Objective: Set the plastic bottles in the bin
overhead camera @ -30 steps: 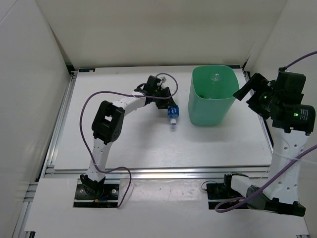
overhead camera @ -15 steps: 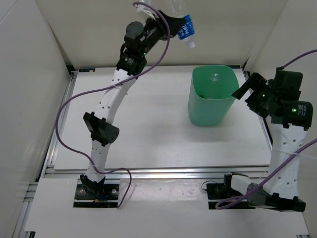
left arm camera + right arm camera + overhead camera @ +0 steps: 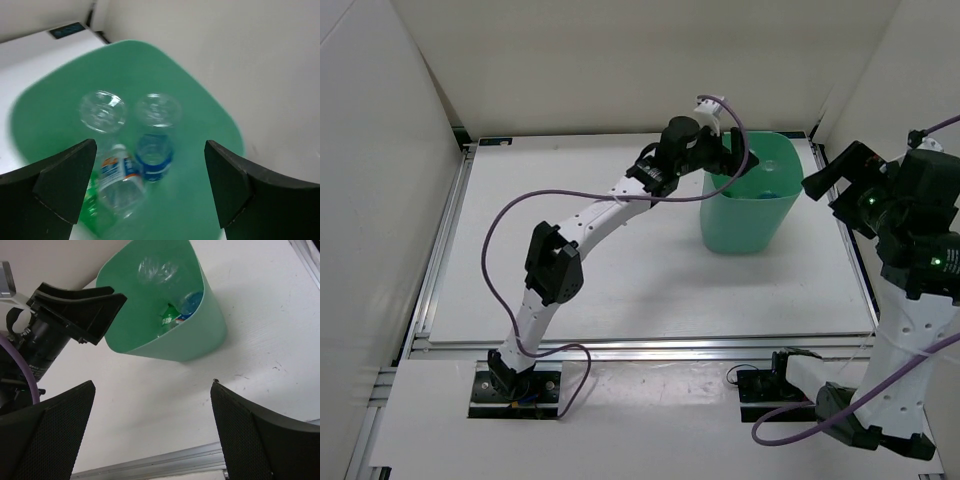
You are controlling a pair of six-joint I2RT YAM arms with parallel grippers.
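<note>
The mint-green bin stands at the table's back right. My left gripper hangs over its left rim, open and holding nothing. Its wrist view looks slantwise into the bin, where the plastic bottles lie together. A plain clear bottle is there, beside a blue-labelled bottle. With them are a blue-and-white labelled bottle and a green bottle. My right gripper hovers open to the right of the bin. The right wrist view shows the bin with the bottles inside.
White enclosure walls stand close behind and to both sides. An aluminium rail runs along the table's near edge. The left arm stretches diagonally across the table towards the bin, trailing a purple cable.
My left arm came down from high above the table to the bin's rim, the gripper opened, and the blue-labelled bottle it held now lies in the bin. The right gripper barely shifted.
</note>
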